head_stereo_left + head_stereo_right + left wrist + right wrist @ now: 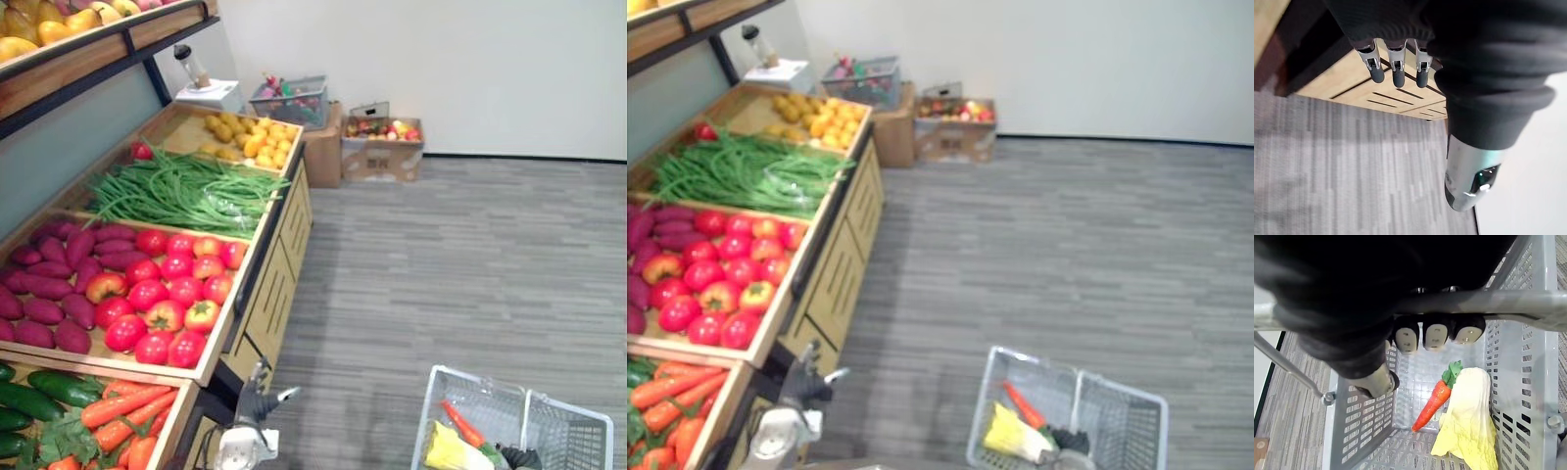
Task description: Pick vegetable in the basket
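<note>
Right wrist view: right hand (1435, 335) has its fingers curled round the handle (1508, 301) of the grey basket (1364, 431). Right below the hand, on the basket floor, lies one carrot (1431, 405), touching one yellow-green cabbage (1471, 426). Left hand (1396, 71) hangs beside the wooden stand (1366, 90), fingers straight, holding nothing.

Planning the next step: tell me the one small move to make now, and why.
Probably lift the left hand toward the carrots in the nearest bin of the stand. That hand hangs open and empty low by the stand's front, while the right hand is curled round the handle of the basket, which holds a carrot and a leafy cabbage.
</note>
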Controlling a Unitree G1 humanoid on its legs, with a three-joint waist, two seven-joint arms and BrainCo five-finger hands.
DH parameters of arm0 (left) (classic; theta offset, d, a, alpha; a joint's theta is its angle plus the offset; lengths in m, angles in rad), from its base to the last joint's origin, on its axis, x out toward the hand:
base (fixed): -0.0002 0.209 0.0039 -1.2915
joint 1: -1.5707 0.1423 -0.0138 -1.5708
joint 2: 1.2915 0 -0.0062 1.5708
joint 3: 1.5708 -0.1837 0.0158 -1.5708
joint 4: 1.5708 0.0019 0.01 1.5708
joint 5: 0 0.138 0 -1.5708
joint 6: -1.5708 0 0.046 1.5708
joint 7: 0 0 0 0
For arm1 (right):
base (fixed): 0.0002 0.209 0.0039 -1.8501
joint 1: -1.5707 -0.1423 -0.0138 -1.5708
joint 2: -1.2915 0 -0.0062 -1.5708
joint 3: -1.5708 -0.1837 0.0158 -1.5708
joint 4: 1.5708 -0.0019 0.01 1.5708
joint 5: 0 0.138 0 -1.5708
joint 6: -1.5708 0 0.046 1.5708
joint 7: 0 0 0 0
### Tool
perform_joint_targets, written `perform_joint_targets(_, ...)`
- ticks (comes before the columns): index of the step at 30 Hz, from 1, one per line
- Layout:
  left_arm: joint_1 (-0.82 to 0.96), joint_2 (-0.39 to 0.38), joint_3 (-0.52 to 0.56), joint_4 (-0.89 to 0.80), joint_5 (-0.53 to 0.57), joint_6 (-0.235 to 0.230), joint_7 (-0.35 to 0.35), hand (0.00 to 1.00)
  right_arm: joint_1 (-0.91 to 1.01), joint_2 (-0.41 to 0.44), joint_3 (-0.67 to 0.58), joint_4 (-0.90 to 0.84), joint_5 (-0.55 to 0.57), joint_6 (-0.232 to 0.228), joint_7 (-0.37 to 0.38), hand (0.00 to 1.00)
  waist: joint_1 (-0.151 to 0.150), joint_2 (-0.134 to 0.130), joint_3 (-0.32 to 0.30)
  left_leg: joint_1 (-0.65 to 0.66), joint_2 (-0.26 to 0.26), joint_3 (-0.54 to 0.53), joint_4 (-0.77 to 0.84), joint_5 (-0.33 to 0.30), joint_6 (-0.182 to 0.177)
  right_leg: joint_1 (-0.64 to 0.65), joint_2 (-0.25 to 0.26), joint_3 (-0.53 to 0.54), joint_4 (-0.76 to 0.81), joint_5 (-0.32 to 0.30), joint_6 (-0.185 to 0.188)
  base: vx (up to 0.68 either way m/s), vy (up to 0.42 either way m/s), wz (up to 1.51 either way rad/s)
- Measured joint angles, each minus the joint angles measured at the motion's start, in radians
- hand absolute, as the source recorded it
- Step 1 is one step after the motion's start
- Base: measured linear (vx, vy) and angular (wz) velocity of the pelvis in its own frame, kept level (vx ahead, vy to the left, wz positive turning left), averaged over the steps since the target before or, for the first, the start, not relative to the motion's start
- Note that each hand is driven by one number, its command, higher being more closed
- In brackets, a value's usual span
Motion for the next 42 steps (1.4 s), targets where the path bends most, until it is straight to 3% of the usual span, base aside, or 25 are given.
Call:
perform_joint_targets(5, -0.028, 0.009, 0.022, 0.037, 0.083, 0.002, 0.012, 0.0, -0.045, 0.002, -0.006, -0.024, 0.0, -0.007, -0.001, 1.0, 0.001, -0.009, 0.044, -0.038, 0.007, 0.041, 0.054, -0.012, 0.019, -0.142, -0.001, 0.019, 0.227, -0.015, -0.015, -0.09, 0.038, -0.24)
perform_joint_targets(6, -0.035, 0.022, 0.025, 0.037, 0.084, 0.002, 0.012, 0.0, -0.053, 0.006, -0.002, -0.024, 0.0, -0.012, 0.0, 1.0, 0.002, -0.03, 0.061, -0.041, 0.004, 0.044, 0.065, -0.017, 0.028, -0.148, -0.006, 0.029, 0.238, -0.015, -0.015, -0.15, 0.038, -0.1)
perform_joint_targets(8, -0.035, 0.033, 0.045, 0.055, 0.104, 0.003, 0.012, 0.0, -0.058, 0.016, 0.0, -0.028, 0.0, -0.013, 0.0, 1.0, 0.005, -0.046, 0.068, -0.048, 0.005, 0.042, 0.08, -0.019, 0.031, -0.154, -0.018, 0.022, 0.291, -0.072, -0.047, -0.12, 0.002, 0.02)
perform_joint_targets(10, -0.032, 0.032, 0.052, 0.091, 0.109, 0.007, 0.012, 0.0, -0.036, 0.017, -0.004, -0.04, -0.001, -0.016, -0.001, 1.0, 0.006, -0.06, 0.06, -0.051, 0.001, 0.034, 0.091, -0.024, 0.024, -0.116, -0.017, -0.009, 0.237, -0.099, -0.02, -0.04, -0.073, 0.1)
perform_joint_targets(16, -0.038, -0.015, 0.08, 0.212, 0.12, 0.009, 0.025, 0.0, -0.023, 0.015, 0.001, -0.02, -0.001, -0.007, 0.0, 1.0, 0.015, 0.008, 0.046, -0.061, 0.034, 0.013, 0.038, 0.012, -0.003, -0.025, 0.038, -0.055, 0.002, 0.007, -0.032, 0.0, -0.087, 0.08)
perform_joint_targets(19, -0.058, -0.02, 0.121, 0.268, 0.122, 0.022, 0.06, 0.0, -0.016, 0.014, -0.001, -0.01, 0.0, -0.003, -0.002, 1.0, 0.016, 0.027, 0.056, -0.042, 0.053, -0.018, 0.043, 0.015, -0.018, 0.021, 0.059, -0.089, -0.011, 0.007, -0.041, 0.07, -0.072, 0.23)
perform_joint_targets(24, -0.099, -0.04, 0.146, 0.315, 0.152, 0.032, 0.09, 0.0, -0.044, -0.008, 0.0, -0.003, 0.001, -0.004, -0.002, 1.0, 0.018, 0.021, 0.098, -0.056, 0.044, -0.037, 0.112, 0.013, -0.021, 0.02, 0.051, -0.107, 0.032, -0.017, -0.051, 0.03, -0.02, 0.13)
perform_joint_targets(26, -0.1, -0.051, 0.148, 0.336, 0.152, 0.036, 0.09, 0.0, -0.044, -0.02, -0.004, -0.003, 0.001, -0.004, -0.002, 1.0, 0.016, 0.037, 0.093, -0.046, 0.04, -0.039, 0.079, 0.012, -0.021, 0.018, 0.047, -0.106, 0.028, -0.019, -0.048, -0.01, 0.011, 0.03)
perform_joint_targets(29, -0.098, -0.049, 0.201, 0.378, 0.152, 0.043, 0.088, 0.0, -0.04, -0.007, -0.005, 0.003, 0.001, -0.005, 0.002, 1.0, 0.015, 0.032, 0.093, -0.031, 0.038, -0.024, 0.011, 0.024, -0.016, 0.023, 0.047, -0.1, -0.016, 0.001, -0.039, -0.03, 0.0, -0.09)
perform_joint_targets(36, -0.077, -0.05, 0.212, 0.456, 0.239, 0.066, 0.04, 0.0, -0.028, -0.009, -0.062, 0.047, 0.021, -0.019, 0.033, 1.0, 0.004, 0.053, 0.084, 0.021, 0.038, -0.012, -0.035, 0.034, -0.02, 0.04, 0.054, -0.097, -0.016, -0.002, -0.042, 0.07, 0.004, -0.04)
perform_joint_targets(42, -0.079, -0.05, 0.215, 0.473, 0.269, 0.068, 0.009, 0.0, -0.03, -0.004, -0.085, 0.1, 0.021, -0.02, 0.064, 1.0, 0.003, 0.043, 0.083, 0.036, 0.033, -0.011, -0.05, 0.034, -0.02, 0.054, 0.05, -0.107, -0.016, -0.003, -0.042, 0.04, 0.01, 0.01)
